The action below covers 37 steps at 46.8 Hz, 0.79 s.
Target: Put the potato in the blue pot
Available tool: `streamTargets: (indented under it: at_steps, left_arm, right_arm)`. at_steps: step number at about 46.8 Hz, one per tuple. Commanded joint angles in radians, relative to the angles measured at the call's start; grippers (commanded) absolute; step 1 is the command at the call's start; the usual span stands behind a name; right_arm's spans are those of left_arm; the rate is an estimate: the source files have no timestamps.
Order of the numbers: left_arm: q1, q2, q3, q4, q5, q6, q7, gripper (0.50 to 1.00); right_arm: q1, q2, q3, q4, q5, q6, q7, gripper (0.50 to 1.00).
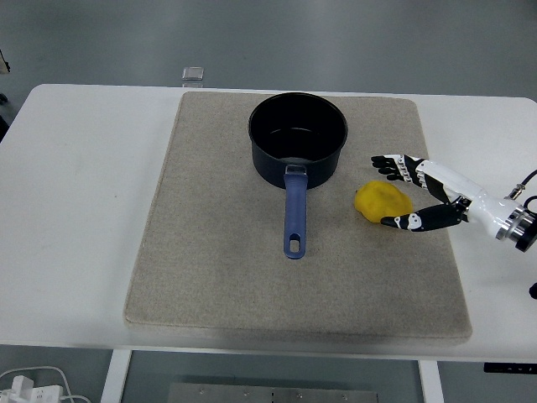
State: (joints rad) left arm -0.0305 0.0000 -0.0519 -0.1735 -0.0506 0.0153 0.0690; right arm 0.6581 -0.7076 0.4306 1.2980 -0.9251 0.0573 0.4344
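A dark blue pot [298,136] stands upright at the back middle of the mat, its blue handle [294,217] pointing toward me. A yellow potato [377,202] lies on the mat to the right of the handle. My right hand [394,191] reaches in from the right edge and brackets the potato: its fingers [388,163] are spread just behind the potato, the thumb [401,222] just in front. The hand is open and does not hold the potato. The pot looks empty inside. The left arm is out of view.
A beige mat [210,252] covers most of the white table [75,210]. A small clear block [193,74] sits at the table's far edge, behind the mat.
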Motion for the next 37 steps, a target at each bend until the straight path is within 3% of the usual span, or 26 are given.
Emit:
streamTargets:
  at_steps: [1,15,37]
  left_arm:
    - [0.000,0.000,0.000,0.000,0.000,0.000,0.000,0.999]
    - [0.000,0.000,-0.002,0.000,0.000,0.000,0.000,0.999]
    - [0.001,0.000,-0.002,0.002,-0.002,0.000,0.000,0.999]
  right_arm:
    - [0.001,0.013,-0.004,-0.005,-0.015,-0.010,0.004,0.926]
    - [0.002,0.054,-0.004,-0.052,-0.075,-0.088,0.010,0.926]
    - [-0.008,0.094,-0.019,-0.121,-0.118,-0.097,0.023,0.926]
